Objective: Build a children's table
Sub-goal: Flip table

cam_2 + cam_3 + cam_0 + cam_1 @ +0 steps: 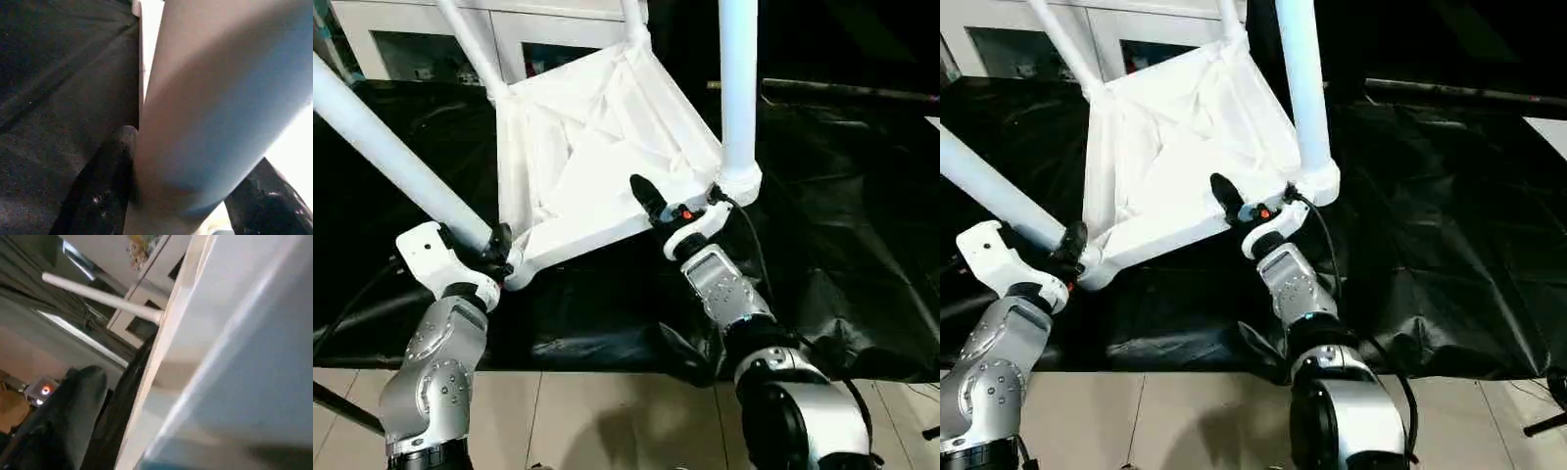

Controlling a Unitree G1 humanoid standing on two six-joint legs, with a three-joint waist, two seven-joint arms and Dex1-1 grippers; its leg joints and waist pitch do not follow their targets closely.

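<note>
White square plastic tabletop [597, 147] tipped ribbed-side-up on the black sheet [842, 245], white cylindrical legs seated.

I see the left gripper [495, 247] pinching the near-left leg [391, 147] by its socket. Right gripper [677, 201] spread at the tabletop's front edge beside the near-right leg [737, 88]; contact looks likely, can't confirm.
</note>
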